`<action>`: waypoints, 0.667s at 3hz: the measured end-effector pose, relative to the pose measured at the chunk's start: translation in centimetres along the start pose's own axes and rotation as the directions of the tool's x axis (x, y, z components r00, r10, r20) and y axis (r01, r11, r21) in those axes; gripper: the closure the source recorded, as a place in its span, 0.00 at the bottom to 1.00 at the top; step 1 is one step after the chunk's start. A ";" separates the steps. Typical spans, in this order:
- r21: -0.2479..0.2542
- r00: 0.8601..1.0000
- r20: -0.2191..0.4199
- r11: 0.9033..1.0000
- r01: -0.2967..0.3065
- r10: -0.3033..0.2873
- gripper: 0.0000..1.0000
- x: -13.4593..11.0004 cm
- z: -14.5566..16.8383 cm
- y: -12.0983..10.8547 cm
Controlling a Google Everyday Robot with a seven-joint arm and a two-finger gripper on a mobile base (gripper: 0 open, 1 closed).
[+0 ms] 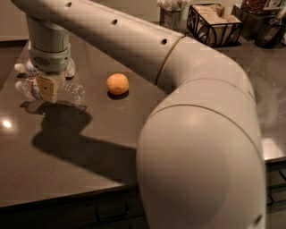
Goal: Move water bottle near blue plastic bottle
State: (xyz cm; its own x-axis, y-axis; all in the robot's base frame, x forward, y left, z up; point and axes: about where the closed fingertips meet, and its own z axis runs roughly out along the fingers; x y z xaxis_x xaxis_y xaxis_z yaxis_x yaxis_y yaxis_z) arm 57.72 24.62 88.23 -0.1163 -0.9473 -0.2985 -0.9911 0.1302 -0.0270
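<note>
The water bottle (pixel 71 93), clear and ribbed, is held on its side just above the far left of the dark table (pixel 89 174). My gripper (pixel 49 89) comes down from above and is shut on the bottle's middle, hiding its label. The blue plastic bottle (pixel 21 68) lies just behind the water bottle, mostly hidden by my wrist; only its ends show on either side. The two bottles are a few centimetres apart.
An orange (pixel 117 83) sits on the table to the right of the bottles. A wire basket (pixel 214 24) and a cup of items (pixel 172 13) stand at the back right. My arm fills the right foreground.
</note>
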 end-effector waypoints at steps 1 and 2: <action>-0.006 0.999 -0.001 0.999 -0.044 0.044 1.00 -1.1 1.2 -1.8; -0.011 0.998 0.001 0.998 -0.062 0.062 1.00 -2.2 2.2 -3.3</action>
State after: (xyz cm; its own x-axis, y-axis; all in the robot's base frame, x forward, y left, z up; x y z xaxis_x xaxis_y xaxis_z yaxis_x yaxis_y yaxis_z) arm 61.43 26.91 86.91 -0.1771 -0.9371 -0.3008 -0.9827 0.1851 0.0019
